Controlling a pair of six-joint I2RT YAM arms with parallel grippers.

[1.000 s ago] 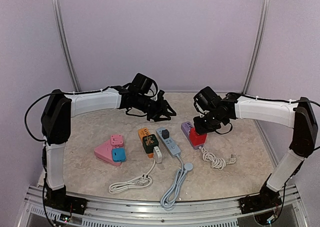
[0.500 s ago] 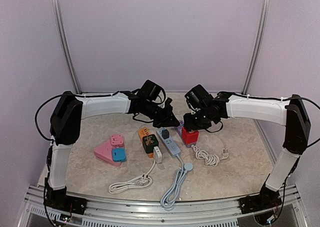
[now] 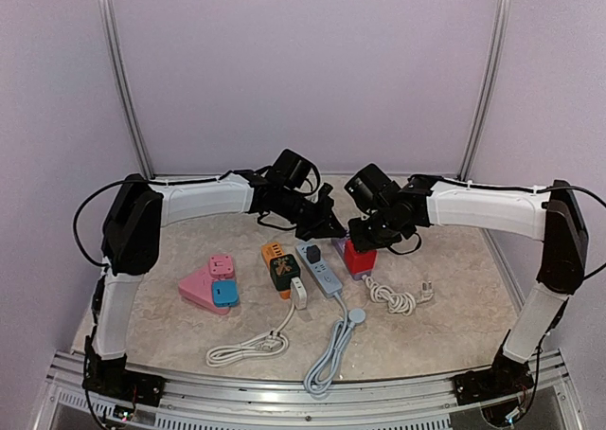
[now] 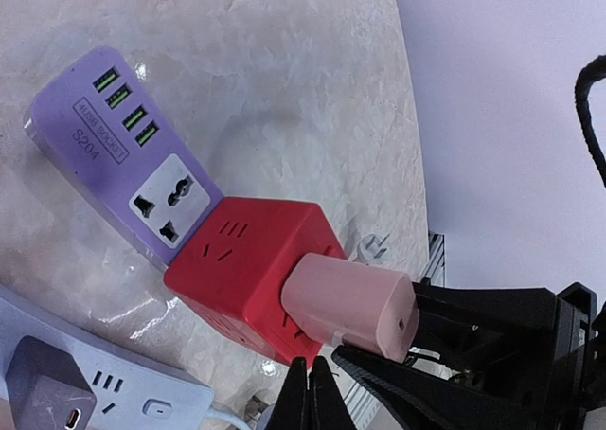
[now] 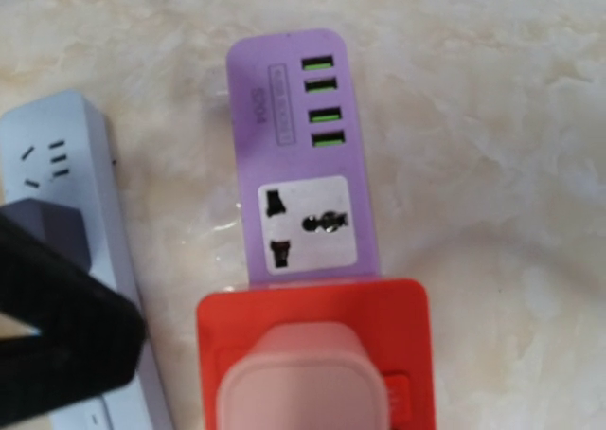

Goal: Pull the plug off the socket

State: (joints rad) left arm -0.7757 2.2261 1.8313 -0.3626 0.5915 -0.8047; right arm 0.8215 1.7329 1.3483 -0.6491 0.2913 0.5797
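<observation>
Nearest the bases, a white cable (image 3: pixel 248 347) and a grey cable (image 3: pixel 329 352) are seen looped on the bench (image 3: pixel 445 345). A little further out, a pink triangular socket (image 3: pixel 201 290) is found at 9 o'clock of an orange strip (image 3: pixel 272 252), and a grey strip (image 3: pixel 320 267) is laid at that strip's 3 o'clock. Further round at 3 o'clock, the red socket cube (image 3: pixel 361 259) is seated on the near end of the purple strip (image 4: pixel 121 161), and the pink plug (image 4: pixel 348 303) is plugged into the cube's upper face. The plug is clasped by the right tool (image 3: pixel 364 240), closed on it. At 9 o'clock of that, the left tool (image 3: pixel 319 225) is held pinched narrow, nothing gripped.
</observation>
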